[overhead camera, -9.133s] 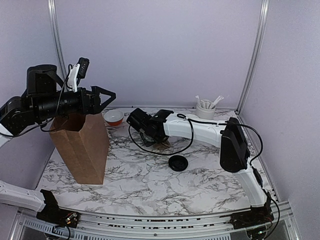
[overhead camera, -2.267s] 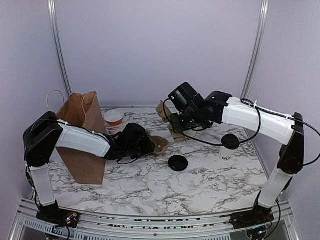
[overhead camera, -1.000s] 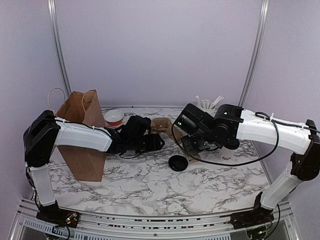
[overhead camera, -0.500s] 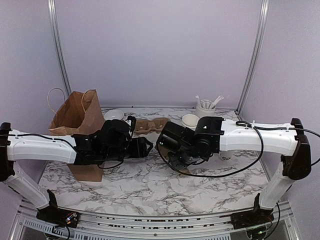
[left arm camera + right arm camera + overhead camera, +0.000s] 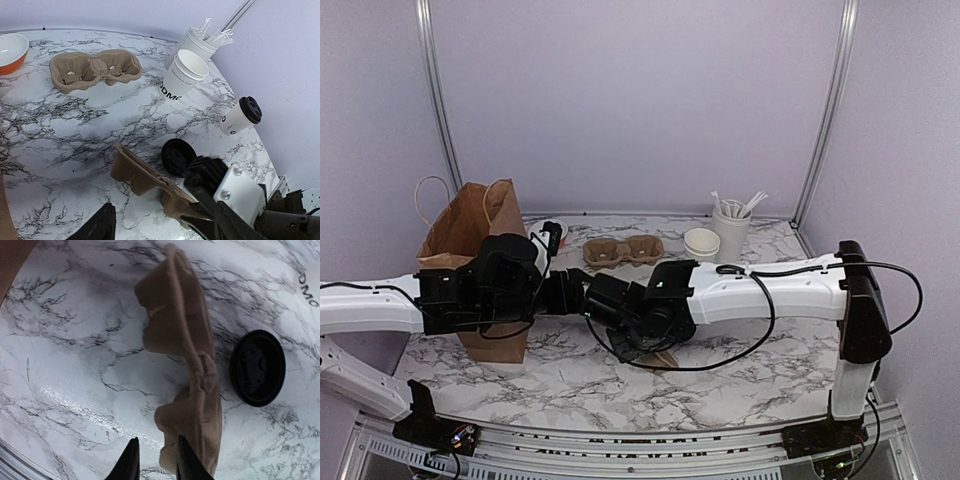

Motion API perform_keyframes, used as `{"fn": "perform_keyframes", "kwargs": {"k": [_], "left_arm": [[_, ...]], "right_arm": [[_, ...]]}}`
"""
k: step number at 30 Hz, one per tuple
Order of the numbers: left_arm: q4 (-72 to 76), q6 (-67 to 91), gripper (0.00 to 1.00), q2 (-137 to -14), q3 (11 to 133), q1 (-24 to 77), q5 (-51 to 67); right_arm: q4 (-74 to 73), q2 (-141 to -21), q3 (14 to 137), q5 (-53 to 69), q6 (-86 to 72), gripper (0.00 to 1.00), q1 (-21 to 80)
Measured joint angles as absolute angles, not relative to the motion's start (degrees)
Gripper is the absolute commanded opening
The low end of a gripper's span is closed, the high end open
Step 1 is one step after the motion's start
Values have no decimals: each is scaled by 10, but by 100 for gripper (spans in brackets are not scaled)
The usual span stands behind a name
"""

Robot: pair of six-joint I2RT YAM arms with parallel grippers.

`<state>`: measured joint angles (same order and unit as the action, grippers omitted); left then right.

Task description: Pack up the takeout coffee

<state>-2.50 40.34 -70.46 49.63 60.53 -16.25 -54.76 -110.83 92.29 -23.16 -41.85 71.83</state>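
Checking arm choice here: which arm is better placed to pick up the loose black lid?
Probably right. The left gripper is open and empty, the black lid lying just ahead of it. The right gripper is nearer and free above the tilted cup carrier.

1. Orange bowl (image 5: 11,50) gets chopped by the upper-left edge in the left wrist view.
2. White cup (image 5: 311,287) is just a sliver at the upper right of the right wrist view, lettering cut off.
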Motion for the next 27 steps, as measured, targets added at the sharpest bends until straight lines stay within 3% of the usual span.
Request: {"fn": "perform_keyframes", "kwargs": {"k": [6, 13, 19, 22, 27], "left_arm": [[-56, 393, 68, -663, 496, 605, -170], [-64, 393, 69, -643, 497, 605, -170], [-67, 394, 69, -643, 499, 605, -170], [-68, 393, 69, -642, 502, 605, -170], [-73, 391, 69, -640, 521, 605, -170]], "right_arm": [[-484, -1134, 938, -179, -413, 42, 734], [-374, -1077, 869, -89, -398, 44, 725], [-353, -1002, 809, -93, -407, 47, 697], [-343, -943, 746, -94, -412, 44, 661], [-325, -919, 687, -91, -422, 27, 620]]}}
